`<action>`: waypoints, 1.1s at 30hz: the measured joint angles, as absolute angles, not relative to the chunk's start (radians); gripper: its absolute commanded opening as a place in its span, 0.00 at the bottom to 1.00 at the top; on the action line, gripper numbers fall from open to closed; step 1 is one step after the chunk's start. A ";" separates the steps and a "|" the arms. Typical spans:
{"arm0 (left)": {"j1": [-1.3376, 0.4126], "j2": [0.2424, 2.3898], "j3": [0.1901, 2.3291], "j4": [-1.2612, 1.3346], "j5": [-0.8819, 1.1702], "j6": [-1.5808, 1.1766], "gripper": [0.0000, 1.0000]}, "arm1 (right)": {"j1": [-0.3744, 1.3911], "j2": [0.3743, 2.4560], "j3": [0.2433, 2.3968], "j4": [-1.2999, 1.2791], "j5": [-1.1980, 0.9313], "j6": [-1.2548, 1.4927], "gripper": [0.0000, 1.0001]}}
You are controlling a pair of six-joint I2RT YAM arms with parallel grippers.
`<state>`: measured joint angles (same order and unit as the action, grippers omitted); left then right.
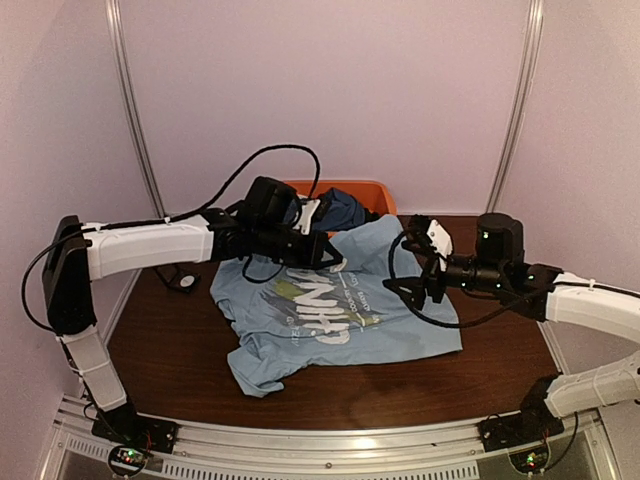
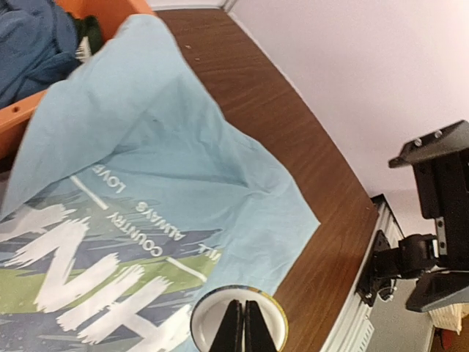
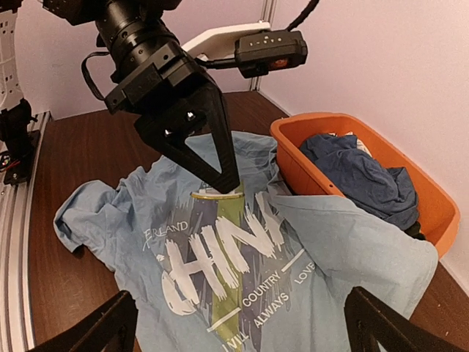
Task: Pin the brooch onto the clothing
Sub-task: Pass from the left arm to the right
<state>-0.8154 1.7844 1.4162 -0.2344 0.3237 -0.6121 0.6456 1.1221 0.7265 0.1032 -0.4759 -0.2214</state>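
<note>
Orange bin (image 1: 375, 192) at rear of brown desk (image 1: 170, 360); holds crumpled dark blue garment (image 3: 359, 176). Light blue T-shirt (image 1: 300, 335) lies spread on the desk in front of it, one edge draped up over the bin rim.

Left claw (image 3: 226, 183): fingers pressed nearly together, pinching brooch (image 2: 207, 323) at top edge of chest print; contact with cloth cannot be told. Brooch is a small round disc, pale silvery face, gold rim; only its edge shows in right wrist view.

Print: large white letters over green and yellow strokes, "CHIN" readable; smaller lines read "COUNTRY", "ALWAYS", "LOVE".

Right claw (image 3: 238, 312): fingers spread wide, hovering over the shirt's right side, holding nothing.
</note>
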 measured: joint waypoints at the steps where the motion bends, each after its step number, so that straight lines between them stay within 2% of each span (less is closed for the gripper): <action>1: -0.833 1.784 1.416 -0.216 0.339 -0.612 0.00 | 0.646 1.106 0.718 0.102 -0.479 -0.254 1.00; 16: -0.965 1.784 1.416 -0.150 0.464 -0.580 0.00 | 0.668 1.098 0.736 -0.044 -0.505 -0.710 1.00; 33: -0.995 1.778 1.416 -0.124 0.563 -0.521 0.00 | 0.672 1.158 0.757 -0.068 -0.632 -0.756 1.00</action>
